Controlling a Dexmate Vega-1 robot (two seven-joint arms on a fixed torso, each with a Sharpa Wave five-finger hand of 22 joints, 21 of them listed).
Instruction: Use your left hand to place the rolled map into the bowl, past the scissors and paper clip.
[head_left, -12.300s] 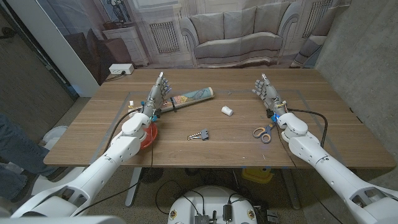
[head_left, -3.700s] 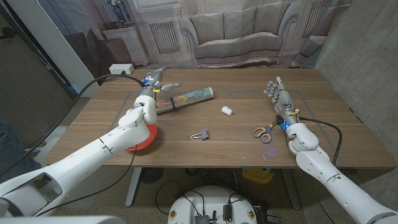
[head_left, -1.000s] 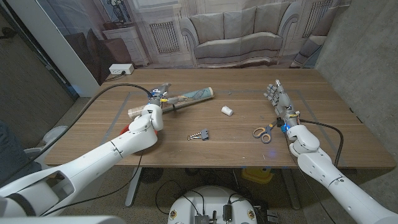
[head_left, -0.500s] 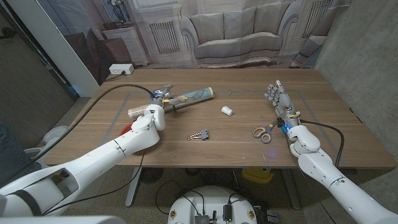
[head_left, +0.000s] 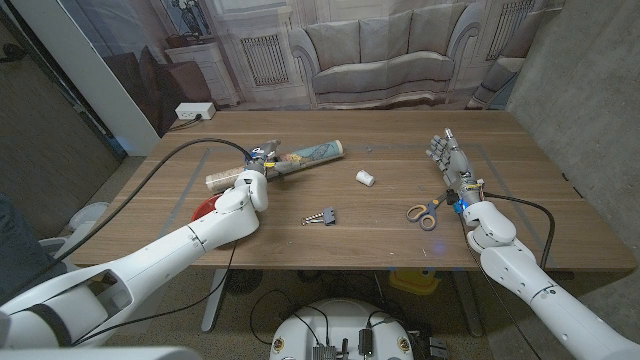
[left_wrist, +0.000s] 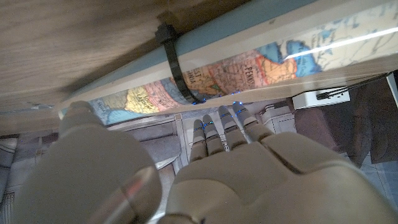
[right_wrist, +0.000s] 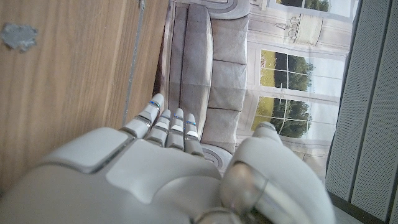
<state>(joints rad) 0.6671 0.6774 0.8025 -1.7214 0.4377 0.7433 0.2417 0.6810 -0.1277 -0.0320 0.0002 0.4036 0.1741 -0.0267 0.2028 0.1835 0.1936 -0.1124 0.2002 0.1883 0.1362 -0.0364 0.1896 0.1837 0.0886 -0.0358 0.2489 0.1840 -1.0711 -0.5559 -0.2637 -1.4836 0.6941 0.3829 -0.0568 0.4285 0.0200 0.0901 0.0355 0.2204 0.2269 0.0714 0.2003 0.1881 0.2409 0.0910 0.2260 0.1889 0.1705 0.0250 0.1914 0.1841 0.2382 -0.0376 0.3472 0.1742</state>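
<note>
Left hand at the rolled map, right hand waiting with nothing in it.

One rolled map (head_left: 280, 162) lies on the table (head_left: 380, 225), with the left hand (head_left: 262, 160) over its middle; probably touching it, but the grip cannot be told. One red bowl (head_left: 204, 210) shows beside the left arm. One paper clip (head_left: 321, 216), one pair of scissors (head_left: 423, 212) and one small white roll (head_left: 365, 178) lie apart. The right hand (head_left: 447, 157) has its fingers straight and apart.

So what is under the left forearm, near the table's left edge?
A red bowl shows partly beneath the left arm, on the table. Only a piece of its rim is visible; the arm covers the rest, so whether anything is inside it cannot be told.
</note>
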